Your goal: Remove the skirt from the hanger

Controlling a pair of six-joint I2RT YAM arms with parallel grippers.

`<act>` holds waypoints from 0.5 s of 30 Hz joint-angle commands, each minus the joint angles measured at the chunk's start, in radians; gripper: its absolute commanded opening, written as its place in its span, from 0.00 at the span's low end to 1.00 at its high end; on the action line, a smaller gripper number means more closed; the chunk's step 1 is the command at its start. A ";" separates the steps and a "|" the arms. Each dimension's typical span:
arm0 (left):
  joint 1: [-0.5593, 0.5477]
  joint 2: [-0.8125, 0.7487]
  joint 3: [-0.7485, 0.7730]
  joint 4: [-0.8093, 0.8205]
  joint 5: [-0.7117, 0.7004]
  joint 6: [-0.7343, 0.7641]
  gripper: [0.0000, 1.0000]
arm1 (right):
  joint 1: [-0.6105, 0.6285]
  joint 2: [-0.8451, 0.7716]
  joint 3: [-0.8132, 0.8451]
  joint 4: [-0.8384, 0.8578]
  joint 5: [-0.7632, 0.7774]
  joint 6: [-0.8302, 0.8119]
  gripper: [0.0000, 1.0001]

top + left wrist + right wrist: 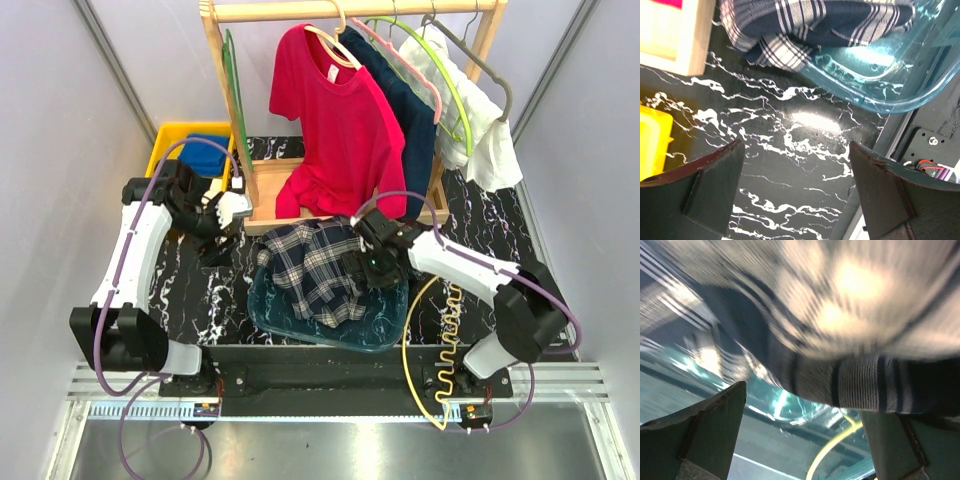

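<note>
Table (200, 290): black with white marbling; everything else is carried on it.
Rack (213, 60): pale wood, set at the far side, with a rail across the top.
Tray (270, 310): clear teal plastic, placed at the near middle between the two arms.
Red T-shirt (340, 120): hung at the front of the rail, its hem lying on the rack's base.
Garment (415, 130): dark navy, hung on the rail just behind the red T-shirt and partly hidden by it; held by neither arm.
Plaid skirt (315, 265): blue and white, heaped in the tray with one edge spilling over the far rim.
White garment (480, 130): hung at the right end of the rail.
Yellow bin (165, 140): set at the far left, beside the rack.
Hanger (436, 100): pale pink, hooked on the rail, the skirt not on it.
Left gripper (796, 150): held over bare table left of the tray; jaws wide apart, nothing between them.
Right gripper (802, 400): held at the right edge of the plaid skirt; jaws wide apart, nothing clamped; contact with the cloth cannot be told from the blurred view.
</note>
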 commanded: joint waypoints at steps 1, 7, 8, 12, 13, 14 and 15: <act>-0.001 0.020 0.075 -0.120 0.090 0.020 0.88 | -0.017 0.069 0.181 0.019 0.044 -0.073 1.00; -0.048 0.043 0.213 -0.179 0.160 -0.012 0.88 | -0.017 0.065 0.351 0.015 -0.133 -0.150 1.00; -0.058 0.046 0.272 -0.186 0.171 -0.029 0.88 | -0.015 0.060 0.388 -0.005 -0.168 -0.153 1.00; -0.107 0.059 0.421 -0.177 0.191 -0.133 0.95 | 0.008 0.004 0.564 -0.082 -0.263 -0.162 1.00; -0.113 0.055 0.455 -0.168 0.182 -0.152 0.97 | 0.012 -0.019 0.598 -0.094 -0.271 -0.159 1.00; -0.119 0.051 0.463 -0.147 0.178 -0.167 0.98 | 0.011 -0.044 0.600 -0.099 -0.292 -0.150 1.00; -0.127 0.045 0.468 -0.139 0.173 -0.176 0.99 | 0.011 -0.110 0.589 -0.087 -0.297 -0.134 1.00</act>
